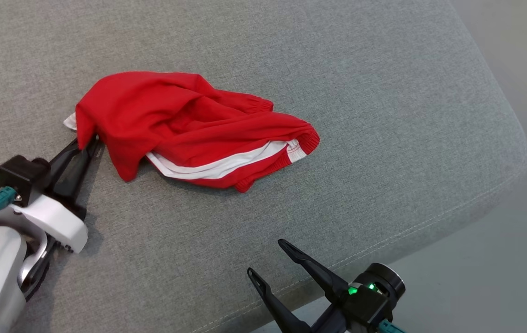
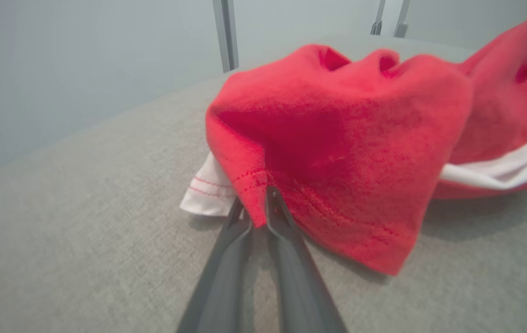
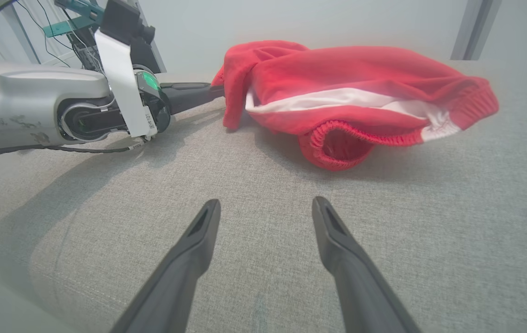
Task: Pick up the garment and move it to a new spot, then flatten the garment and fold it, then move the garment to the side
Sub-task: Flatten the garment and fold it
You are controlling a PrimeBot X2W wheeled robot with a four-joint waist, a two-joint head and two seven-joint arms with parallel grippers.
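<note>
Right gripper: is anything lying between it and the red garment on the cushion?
Nothing visible. Bare grey cushion lies between the open right gripper and the red garment. The left gripper pinches a hem at the other end, off to one side of that path.

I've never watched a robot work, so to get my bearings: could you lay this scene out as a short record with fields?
Surface: grey fabric cushion
Item: red garment with white trim, crumpled, lying on the cushion
Left arm: left gripper pinched shut on the hem at the garment's left end
Right arm: right gripper open, holding nothing, apart from the garment, near the cushion's front edge
Task stage: garment gripped; not yet flattened or folded
</note>
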